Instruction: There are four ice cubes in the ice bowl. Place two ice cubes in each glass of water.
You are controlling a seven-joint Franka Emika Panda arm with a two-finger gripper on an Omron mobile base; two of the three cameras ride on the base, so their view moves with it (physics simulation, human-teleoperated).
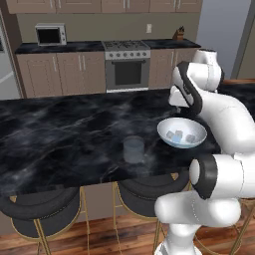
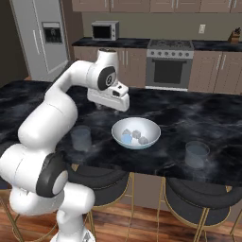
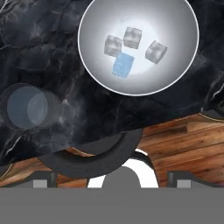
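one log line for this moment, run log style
stage: pre-grasp | gripper: above counter behind ice bowl | ice cubes: four in bowl | glasses: no ice seen

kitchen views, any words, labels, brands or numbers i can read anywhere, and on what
None can be read.
Microwave: its control panel is too small and blurred to show any text.
Fridge: the dispenser panel shows no legible marks.
Oven: no readable text.
Ice bowl and glass of water: plain, no print.
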